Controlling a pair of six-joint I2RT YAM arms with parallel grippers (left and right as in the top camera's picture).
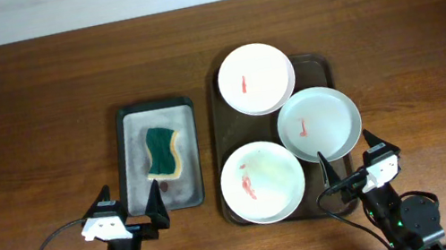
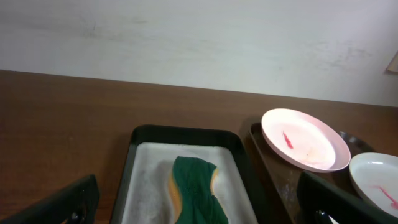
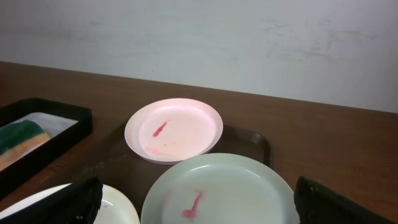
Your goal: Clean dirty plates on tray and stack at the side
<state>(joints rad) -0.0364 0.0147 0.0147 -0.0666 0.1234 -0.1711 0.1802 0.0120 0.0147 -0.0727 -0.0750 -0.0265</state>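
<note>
Brown tray [image 1: 315, 66] crowded by far plate [image 1: 255, 79], right plate [image 1: 319, 123], near plate [image 1: 262, 182], sponge [image 1: 162, 152] laid in grey tray [image 1: 133, 122] at left, left gripper [image 1: 130, 204] and right gripper [image 1: 348, 154] spread open, nothing grasped

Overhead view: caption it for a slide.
Three smeared white plates on the brown tray, sponge in the grey tray, left gripper and right gripper open.

Wood-grain tabletop [image 1: 20, 104], faintly shiny; smooth dark tray [image 1: 225, 138] carrying glossy white plates [image 1: 256, 78]; beside that tray, a rough green-topped sponge [image 1: 161, 152].
</note>
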